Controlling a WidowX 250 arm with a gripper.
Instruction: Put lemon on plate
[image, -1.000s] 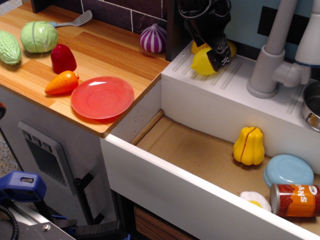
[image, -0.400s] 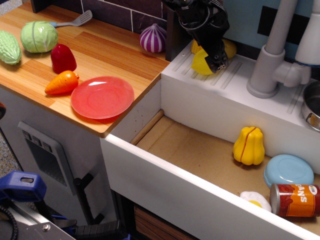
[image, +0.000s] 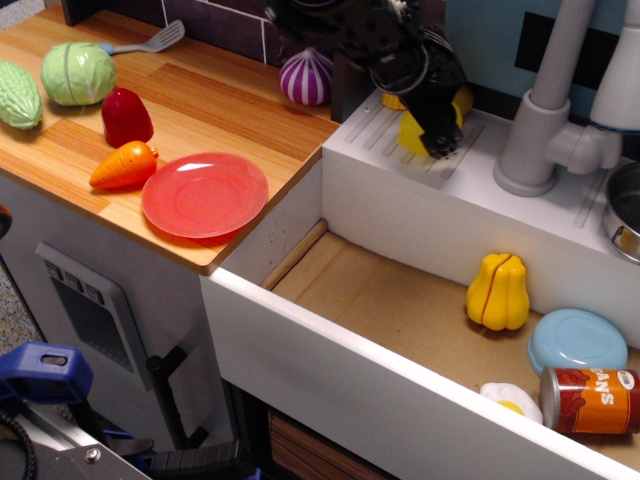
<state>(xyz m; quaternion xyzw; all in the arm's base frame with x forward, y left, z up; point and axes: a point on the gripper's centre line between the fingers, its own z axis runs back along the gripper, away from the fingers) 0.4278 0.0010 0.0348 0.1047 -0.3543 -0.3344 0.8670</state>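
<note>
Now that the gripper (image: 437, 135) has dropped over the lemon (image: 412, 130) on the ledge, its jaws look clamped on it, the plate (image: 205, 194) waiting well apart.

Arm (image: 350, 30): all black, bulky, glossy highlights, dark cables looped over upper housing. Gripper (image: 437, 135): black, blocky, tapering w/ small pale markings near tip; fine detail too dark and blurred to make out.

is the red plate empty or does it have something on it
Empty. The red plate shows a bare surface; the lemon sits on the white sink ledge under the claw.
</note>
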